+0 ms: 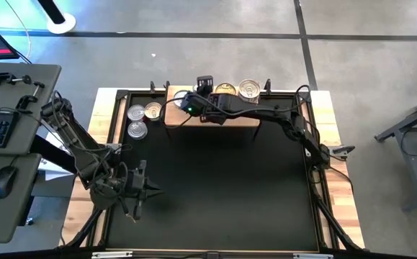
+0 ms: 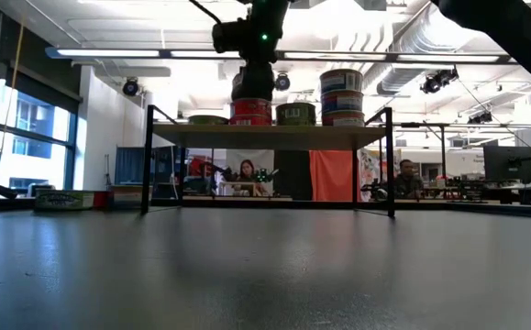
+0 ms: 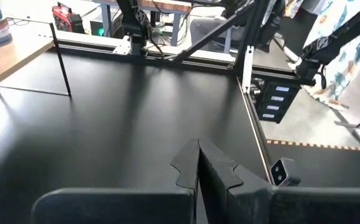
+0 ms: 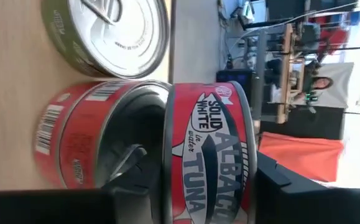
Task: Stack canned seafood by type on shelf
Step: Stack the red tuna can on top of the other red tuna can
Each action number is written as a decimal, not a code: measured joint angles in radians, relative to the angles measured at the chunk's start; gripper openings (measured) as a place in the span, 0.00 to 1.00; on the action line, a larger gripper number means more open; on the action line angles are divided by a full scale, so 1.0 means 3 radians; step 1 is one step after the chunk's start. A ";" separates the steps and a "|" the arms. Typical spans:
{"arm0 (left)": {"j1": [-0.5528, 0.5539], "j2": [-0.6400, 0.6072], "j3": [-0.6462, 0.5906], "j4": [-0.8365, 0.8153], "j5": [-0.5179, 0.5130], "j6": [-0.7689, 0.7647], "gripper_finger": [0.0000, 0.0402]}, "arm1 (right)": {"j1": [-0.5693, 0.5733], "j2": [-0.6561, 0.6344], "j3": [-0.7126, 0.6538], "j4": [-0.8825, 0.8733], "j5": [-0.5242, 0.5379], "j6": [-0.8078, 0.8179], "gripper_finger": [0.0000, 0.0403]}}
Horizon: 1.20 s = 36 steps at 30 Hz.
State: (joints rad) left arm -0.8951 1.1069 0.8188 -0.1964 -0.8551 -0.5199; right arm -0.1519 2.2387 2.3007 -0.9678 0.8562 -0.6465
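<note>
Right wrist view shows the right tool (image 4: 186, 180) clamped on a red tuna can (image 4: 207, 155), held just above another red can (image 4: 99, 134) on the shelf (image 4: 12, 81).

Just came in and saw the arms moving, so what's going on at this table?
The right arm reaches over the wooden shelf at the table's far edge, its pincer gripping a red albacore tuna can upright, right over another red can standing there. More tins sit on the shelf, including a taller stack. Three silver-lidded cans wait on the black mat beside it. The left pincer is parked shut near the mat's front left.
</note>
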 joint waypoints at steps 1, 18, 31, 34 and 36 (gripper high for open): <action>0.0000 0.0000 0.0000 -0.0001 0.0000 -0.0041 0.00 | -0.0008 0.0000 -0.0001 0.0001 -0.0015 0.0042 0.34; 0.0015 0.0003 0.0000 -0.0006 -0.0058 -0.0176 0.00 | 0.0005 -0.0005 -0.0001 -0.0002 0.0167 0.0487 0.38; 0.0015 0.0003 0.0000 -0.0003 -0.0064 -0.0184 0.00 | 0.0059 -0.0020 0.0026 -0.0264 -0.0255 0.0509 0.71; 0.0015 0.0003 0.0000 -0.0003 -0.0064 -0.0181 0.00 | 0.0056 -0.0013 0.0111 -0.0287 -0.0275 0.0507 0.76; 0.0015 0.0003 0.0000 -0.0004 -0.0065 -0.0180 0.00 | 0.0058 -0.0009 0.0182 -0.0277 -0.0375 0.0505 0.78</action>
State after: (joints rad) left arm -0.8906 1.1076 0.8188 -0.1975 -0.8747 -0.5739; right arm -0.1345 2.2359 2.3553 -1.0507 0.7438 -0.4951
